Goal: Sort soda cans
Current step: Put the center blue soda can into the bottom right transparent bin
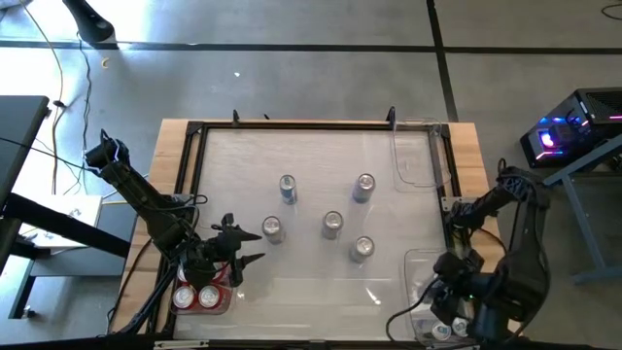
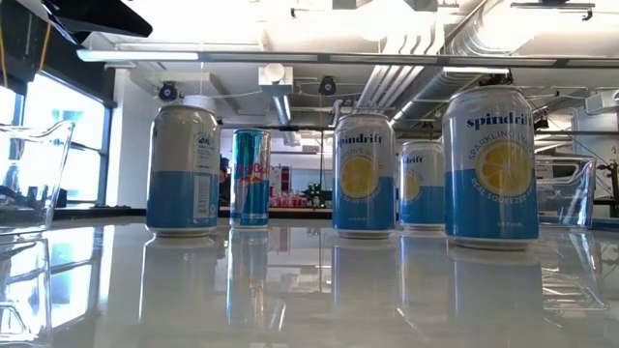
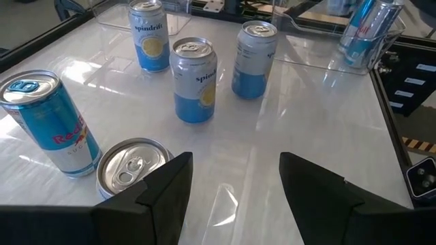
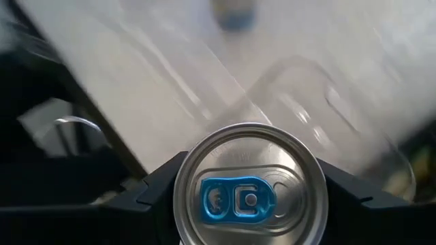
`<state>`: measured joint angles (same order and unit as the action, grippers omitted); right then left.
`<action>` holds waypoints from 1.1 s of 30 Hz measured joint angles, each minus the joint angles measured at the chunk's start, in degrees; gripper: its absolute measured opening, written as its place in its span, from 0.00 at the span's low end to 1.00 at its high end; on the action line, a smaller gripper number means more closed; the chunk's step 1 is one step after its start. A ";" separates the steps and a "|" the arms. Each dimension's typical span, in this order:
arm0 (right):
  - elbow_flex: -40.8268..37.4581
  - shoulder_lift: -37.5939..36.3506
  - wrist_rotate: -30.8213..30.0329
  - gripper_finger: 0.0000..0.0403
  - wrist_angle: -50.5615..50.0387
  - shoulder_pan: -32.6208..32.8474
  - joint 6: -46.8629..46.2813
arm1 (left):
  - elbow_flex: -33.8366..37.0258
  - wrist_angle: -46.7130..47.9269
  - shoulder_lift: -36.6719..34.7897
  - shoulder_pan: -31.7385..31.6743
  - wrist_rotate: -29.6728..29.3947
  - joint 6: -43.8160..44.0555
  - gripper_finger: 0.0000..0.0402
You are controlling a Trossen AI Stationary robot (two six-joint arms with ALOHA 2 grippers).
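Table (image 1: 311, 292), white and glossy, fills the wooden frame; clear bins sit at its corners, the left one (image 1: 228, 301) already holding red cans (image 1: 197, 297); five soda cans (image 1: 332, 225) stand loose mid-table, well apart, four short Spindrift and one slim Red Bull (image 2: 250, 178). Left gripper (image 1: 241, 261) hovers near the left bin, fingers half open and empty, facing the standing cans; right gripper (image 4: 248, 197) hangs over the right bin (image 1: 428, 292), fingers closed on a blue-tabbed can (image 4: 250, 187). Cans look stiff but thin-walled, smooth, likely slippery and easily tipped; best pinched mid-body, squarely, with moderate squeeze.
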<state>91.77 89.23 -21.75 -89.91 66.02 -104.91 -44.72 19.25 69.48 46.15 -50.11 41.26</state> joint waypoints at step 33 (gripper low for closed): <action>-11.34 6.37 12.91 0.54 4.75 11.60 -26.27 | -0.01 -0.07 0.00 0.03 0.07 -0.90 0.53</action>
<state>80.42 95.60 -8.84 -85.16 77.62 -131.18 -44.73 19.17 69.49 46.18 -50.04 40.36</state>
